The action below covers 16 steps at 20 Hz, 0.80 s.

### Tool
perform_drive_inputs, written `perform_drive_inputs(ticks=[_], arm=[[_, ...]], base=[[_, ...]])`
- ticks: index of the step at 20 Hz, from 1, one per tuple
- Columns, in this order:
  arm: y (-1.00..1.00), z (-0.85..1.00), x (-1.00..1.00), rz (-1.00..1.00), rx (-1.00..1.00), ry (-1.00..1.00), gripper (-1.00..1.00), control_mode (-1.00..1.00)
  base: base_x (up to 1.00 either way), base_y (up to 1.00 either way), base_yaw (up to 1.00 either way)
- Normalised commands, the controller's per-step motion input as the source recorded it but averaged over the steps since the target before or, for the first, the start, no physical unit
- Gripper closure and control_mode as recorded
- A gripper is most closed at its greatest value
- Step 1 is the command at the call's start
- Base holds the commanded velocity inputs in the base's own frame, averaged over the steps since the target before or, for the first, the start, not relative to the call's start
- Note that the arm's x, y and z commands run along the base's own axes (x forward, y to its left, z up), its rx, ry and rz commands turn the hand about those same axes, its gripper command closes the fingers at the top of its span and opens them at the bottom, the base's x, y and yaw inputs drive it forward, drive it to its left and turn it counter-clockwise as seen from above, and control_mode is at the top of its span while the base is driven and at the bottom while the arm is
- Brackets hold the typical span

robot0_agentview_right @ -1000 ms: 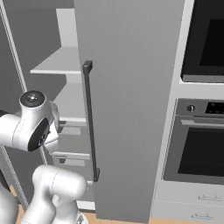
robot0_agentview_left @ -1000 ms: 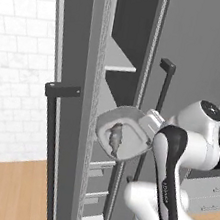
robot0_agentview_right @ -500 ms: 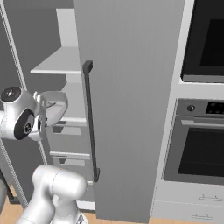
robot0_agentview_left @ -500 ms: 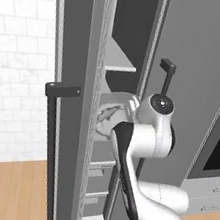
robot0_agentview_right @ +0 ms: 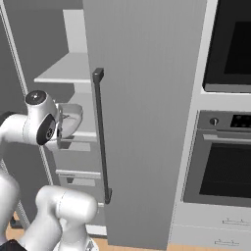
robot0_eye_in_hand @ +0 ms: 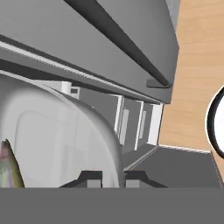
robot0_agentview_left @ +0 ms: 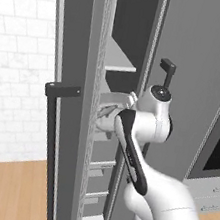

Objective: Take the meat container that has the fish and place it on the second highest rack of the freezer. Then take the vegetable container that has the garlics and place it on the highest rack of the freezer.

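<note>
Left base view shows we have swung the shallow light-grey meat container (robot0_agentview_left: pixel 107 115), its rim pinched in our end effector (robot0_eye_in_hand: pixel 110 177), into the tall grey freezer (robot0_agentview_left: pixel 125 64).

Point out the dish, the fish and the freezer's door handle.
dish (robot0_eye_in_hand: pixel 57 140), hand view, on its pale inner floor.
fish (robot0_eye_in_hand: pixel 12 168), hand view, on its body at the left edge.
door handle (robot0_agentview_right: pixel 100 135), right base view, midway down the dark vertical bar.
</note>
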Motion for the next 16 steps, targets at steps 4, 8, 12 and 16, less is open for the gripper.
perform_drive_inputs(ticks=[4,8,12,16], arm=[[0.52,-0.42,0.56,0.03,0.01,0.0,1.0,-1.0],[0.08,-0.51,0.52,0.0,0.0,0.0,1.0,-1.0],[0.0,-0.15,0.78,0.0,0.0,0.0,1.0,-1.0],[0.0,0.01,0.69,-0.09,0.0,0.02,1.0,-1.0]], base=[[0.0,0.0,0.0],[0.0,0.0,0.0],[0.0,0.0,0.0],[0.0,0.0,0.0]])
